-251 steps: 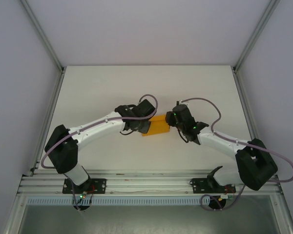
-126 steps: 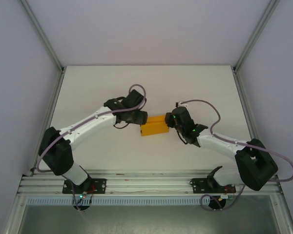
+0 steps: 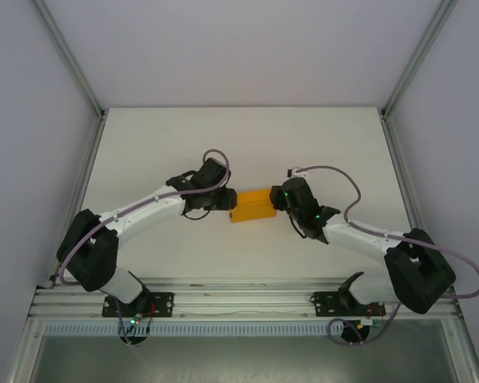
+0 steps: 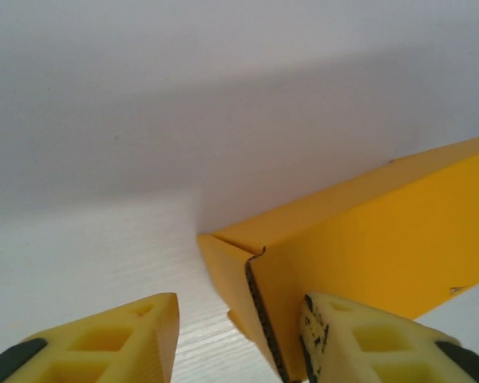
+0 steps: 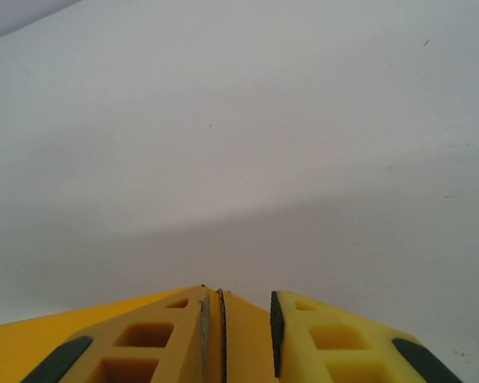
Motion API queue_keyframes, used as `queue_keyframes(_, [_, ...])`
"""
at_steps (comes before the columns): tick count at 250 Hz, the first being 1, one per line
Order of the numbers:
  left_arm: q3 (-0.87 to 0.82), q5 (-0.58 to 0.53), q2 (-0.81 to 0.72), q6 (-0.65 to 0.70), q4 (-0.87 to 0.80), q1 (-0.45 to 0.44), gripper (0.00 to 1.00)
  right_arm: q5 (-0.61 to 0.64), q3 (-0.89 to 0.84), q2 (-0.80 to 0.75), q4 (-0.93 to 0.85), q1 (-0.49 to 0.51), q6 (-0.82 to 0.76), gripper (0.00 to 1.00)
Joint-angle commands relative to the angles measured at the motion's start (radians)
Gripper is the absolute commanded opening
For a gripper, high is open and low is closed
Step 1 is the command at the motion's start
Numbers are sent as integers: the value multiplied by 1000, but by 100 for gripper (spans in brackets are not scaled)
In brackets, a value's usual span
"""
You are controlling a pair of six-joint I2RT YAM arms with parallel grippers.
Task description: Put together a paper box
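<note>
The paper box (image 3: 252,205) is a small bright orange card box lying mid-table between both arms. My left gripper (image 3: 226,199) sits at its left end. In the left wrist view the box (image 4: 383,239) shows its corner and an end flap between the jaws. The left gripper (image 4: 238,313) is open: its right finger (image 4: 343,335) rests against the box's long side, while the left finger (image 4: 136,335) stands off it. My right gripper (image 3: 278,198) is at the right end, and in its wrist view it (image 5: 239,299) is part open around an upright card wall of the box (image 5: 247,343).
The white table (image 3: 247,144) runs back to a white rear wall. Aluminium frame posts (image 3: 84,88) stand at both sides, and a rail (image 3: 239,299) carrying the arm bases runs along the near edge. Cables loop over both wrists.
The left wrist turned and shifted a little at the box's left end with the jaws narrower. The right gripper and the box barely moved.
</note>
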Motion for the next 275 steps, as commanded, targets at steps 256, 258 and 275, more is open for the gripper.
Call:
queue_keyframes(256, [105, -164, -89, 115, -33, 12, 100, -28, 199, -121, -293, -25, -200, 77])
queue_keyframes(258, [108, -172, -89, 116, -37, 12, 100, -35, 203, -119, -295, -27, -209, 77])
queue_keyframes(275, [120, -234, -111, 115, -58, 18, 100, -167, 231, -112, -315, -29, -347, 89])
